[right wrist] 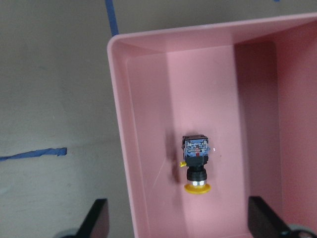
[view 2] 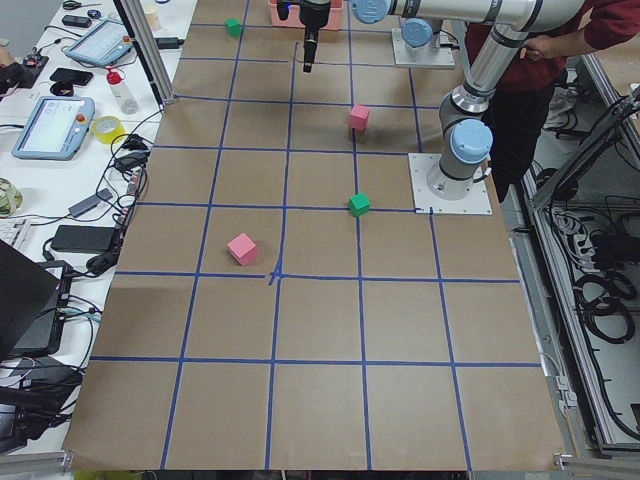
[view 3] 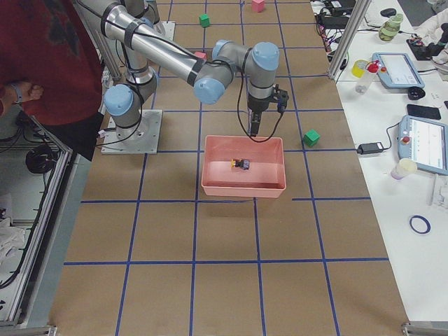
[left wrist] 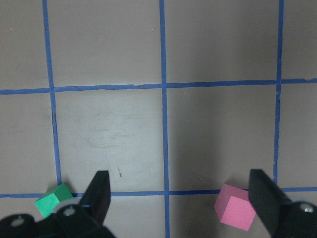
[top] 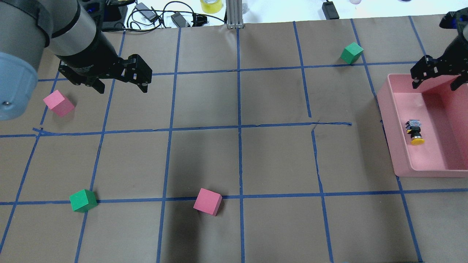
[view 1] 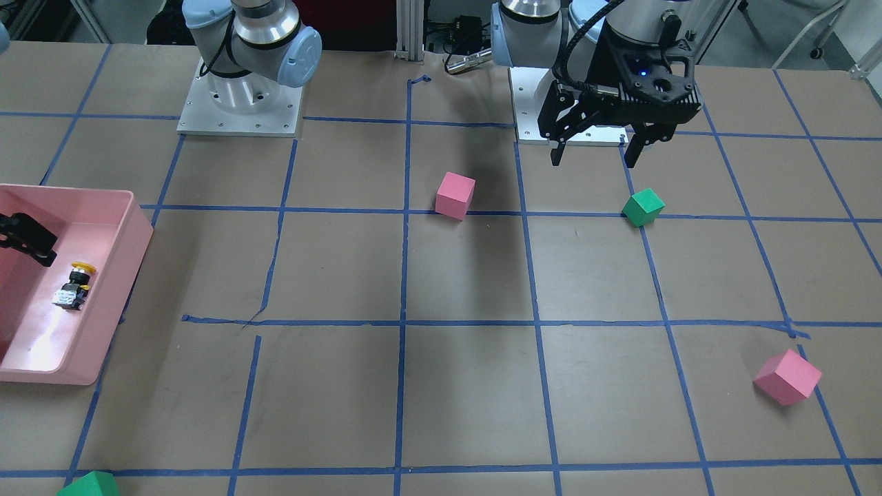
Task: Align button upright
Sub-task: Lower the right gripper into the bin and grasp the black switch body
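The button (right wrist: pixel 196 166) lies on its side on the floor of a pink bin (right wrist: pixel 121 124), its yellow cap toward the robot and its grey block away. It also shows in the overhead view as the button (top: pixel 415 131) in the bin (top: pixel 387 120), and in the front view as the button (view 1: pixel 74 282). My right gripper (top: pixel 435 86) hovers open above the bin's far end, touching nothing. Its fingers (right wrist: pixel 96 220) frame the button from well above. My left gripper (top: pixel 122 89) hangs open and empty over the table, far from the bin.
Two pink cubes (top: pixel 58 103) (top: pixel 207 201) and two green cubes (top: pixel 83 200) (top: pixel 351 52) are scattered over the taped brown table. Cables and a tape roll lie along the far edge. A person in red (view 3: pixel 42 56) stands by the robot's base.
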